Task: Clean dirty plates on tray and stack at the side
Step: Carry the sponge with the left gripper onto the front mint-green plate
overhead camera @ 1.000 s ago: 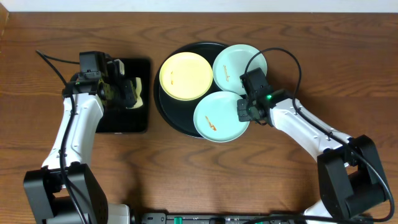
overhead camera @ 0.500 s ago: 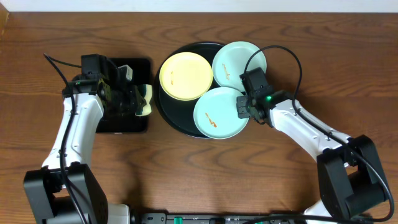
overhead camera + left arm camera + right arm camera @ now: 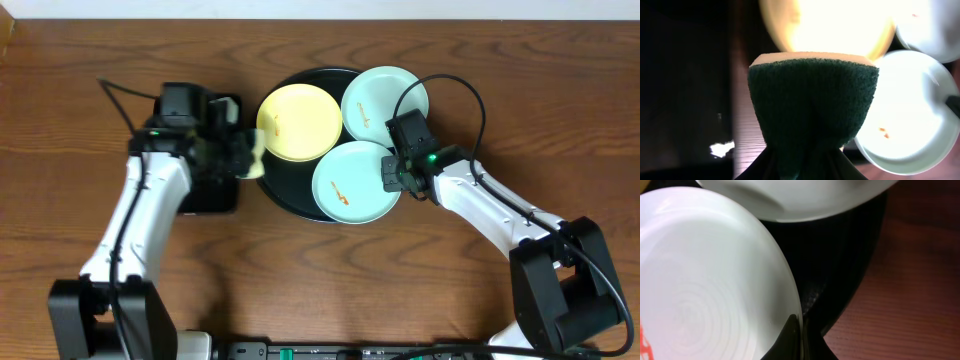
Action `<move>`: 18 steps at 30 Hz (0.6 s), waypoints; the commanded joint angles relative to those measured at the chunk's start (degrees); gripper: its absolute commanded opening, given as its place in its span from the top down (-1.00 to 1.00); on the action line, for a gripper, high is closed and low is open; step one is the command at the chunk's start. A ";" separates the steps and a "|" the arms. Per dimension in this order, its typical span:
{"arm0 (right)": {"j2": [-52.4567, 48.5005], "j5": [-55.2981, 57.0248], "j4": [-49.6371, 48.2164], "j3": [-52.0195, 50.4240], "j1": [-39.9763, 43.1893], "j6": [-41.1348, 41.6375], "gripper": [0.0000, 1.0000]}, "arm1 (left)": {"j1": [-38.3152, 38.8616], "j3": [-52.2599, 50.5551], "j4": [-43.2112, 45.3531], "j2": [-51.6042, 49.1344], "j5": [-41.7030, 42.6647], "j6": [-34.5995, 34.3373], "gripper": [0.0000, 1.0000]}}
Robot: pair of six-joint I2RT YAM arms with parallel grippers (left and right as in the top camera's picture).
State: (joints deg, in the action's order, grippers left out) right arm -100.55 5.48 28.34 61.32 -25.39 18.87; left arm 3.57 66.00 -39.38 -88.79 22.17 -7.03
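A sponge [image 3: 256, 156] poised at the tray [image 3: 285, 192], the near mint plate [image 3: 350, 185] pinned.
Overhead: the left gripper [image 3: 245, 158], clamped on the sponge, hangs beside the yellow plate [image 3: 298, 122]; the right gripper [image 3: 392, 176] sits at the mint plate's edge. Left wrist: pale yellow face leads, likely for scrubbing. Right wrist: fingertips [image 3: 789, 337] pinch that rim, seemingly steadying it.

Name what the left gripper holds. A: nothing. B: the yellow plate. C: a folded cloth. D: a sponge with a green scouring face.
D: the left wrist view shows the fingers of the left gripper clamped on a green-faced sponge with a pale yellow layer behind it, at the edge of the yellow plate.
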 commanded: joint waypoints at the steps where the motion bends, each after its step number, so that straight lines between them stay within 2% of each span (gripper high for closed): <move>1: 0.13 2.01 0.74 -0.48 -0.57 0.44 0.98 | 6.01 0.35 -0.20 3.04 -2.14 -4.68 0.85; 11: 0.13 1.53 0.94 -0.50 -0.57 2.36 0.98 | 18.58 0.15 -0.39 2.56 -2.64 -14.58 0.85; 18: 0.13 1.55 1.27 -0.55 -0.57 2.34 0.98 | 25.49 0.07 1.05 1.46 -9.42 -17.35 0.85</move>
State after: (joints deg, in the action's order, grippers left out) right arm -100.55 5.58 29.19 61.32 -25.39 20.58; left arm 27.11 66.00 -39.09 -86.26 16.36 -22.17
